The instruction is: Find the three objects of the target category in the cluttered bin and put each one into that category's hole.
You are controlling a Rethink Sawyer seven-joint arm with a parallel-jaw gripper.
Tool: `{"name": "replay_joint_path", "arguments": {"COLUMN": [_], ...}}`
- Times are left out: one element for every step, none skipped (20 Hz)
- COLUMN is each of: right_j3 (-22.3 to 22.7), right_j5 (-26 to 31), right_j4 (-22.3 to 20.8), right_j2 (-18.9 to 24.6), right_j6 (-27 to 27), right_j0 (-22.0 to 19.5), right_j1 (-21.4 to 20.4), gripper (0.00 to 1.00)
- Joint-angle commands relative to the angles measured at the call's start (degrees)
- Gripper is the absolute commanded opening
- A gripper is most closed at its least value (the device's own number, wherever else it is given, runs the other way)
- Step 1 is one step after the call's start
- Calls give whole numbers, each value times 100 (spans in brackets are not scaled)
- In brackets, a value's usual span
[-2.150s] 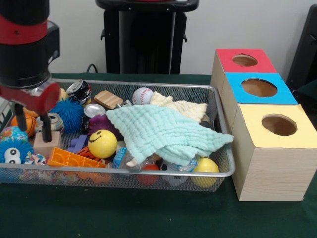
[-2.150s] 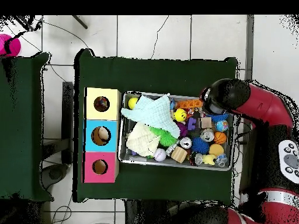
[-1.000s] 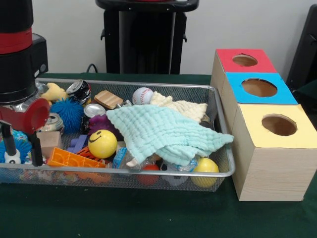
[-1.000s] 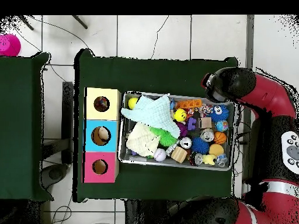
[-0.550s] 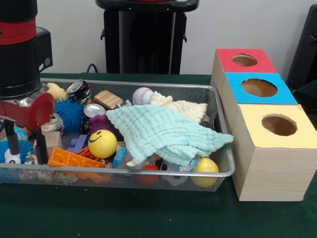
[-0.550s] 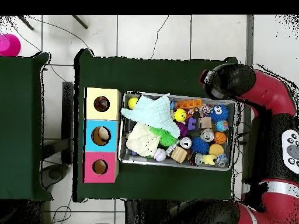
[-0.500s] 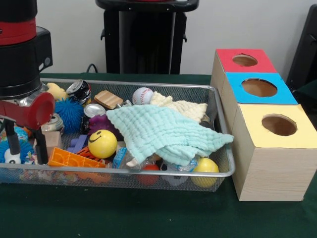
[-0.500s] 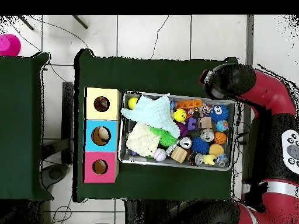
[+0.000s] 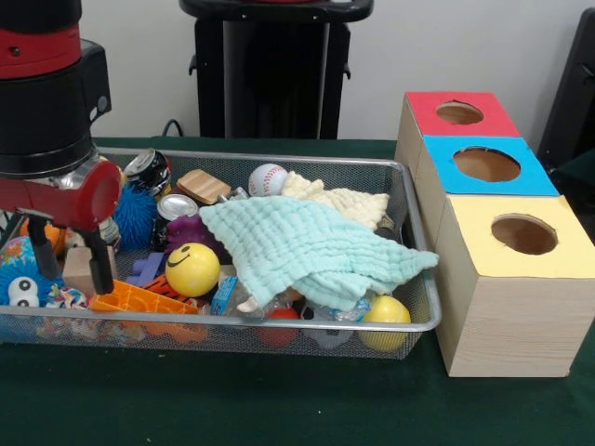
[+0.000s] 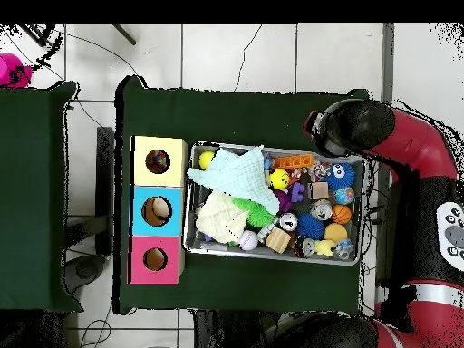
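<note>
My gripper hangs open over the left end of the wire-mesh bin, its black fingers above and nearer the front camera than a small wooden block. Beside it lie an orange plastic piece, a blue spiky ball with eyes and a yellow smiley ball. A teal cloth covers the bin's middle. Three boxes with holes stand at the right: red, blue, yellow. In the overhead view the arm's head hides the gripper.
A baseball, a cream cloth, two cans, a flat wooden block, a purple toy and a plain yellow ball also fill the bin. A tan object shows inside the blue box's hole.
My gripper has shifted to the right in the front view from the bin's left edge and risen slightly; its fingers are now above and nearer the front camera than the small wooden block. The bin's contents have not moved.
</note>
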Motion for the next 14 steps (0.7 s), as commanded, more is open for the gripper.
{"name": "replay_joint_path", "arguments": {"right_j3": [921, 912, 872, 864, 870, 874, 898, 909, 887, 883, 841, 839, 844, 837], "right_j5": [598, 582, 563, 520, 472, 399, 291, 195, 126, 59, 40, 2, -43, -78], "right_j4": [-387, -398, -413, -437, -457, -483, -524, -552, -583, -608, -625, -640, -655, -668], "right_j2": [556, 561, 566, 561, 557, 557, 555, 563, 571, 588, 608, 633, 654, 688], "right_j6": [-1996, -1996, -1990, -1976, -1964, -1949, -1939, -1935, -1921, -1916, -1912, -1910, -1898, -1885], "right_j0": [-115, -118, -117, -118, -128, -141, -151, -170, -175, -192, -197, -213, -226, -236], "right_j1": [29, 71, 135, 184, 227, 281, 324, 370, 421, 460, 493, 516, 532, 554], "gripper": [100, 100, 100, 100, 100, 100, 100, 100, 100, 100, 100, 100, 100, 100]}}
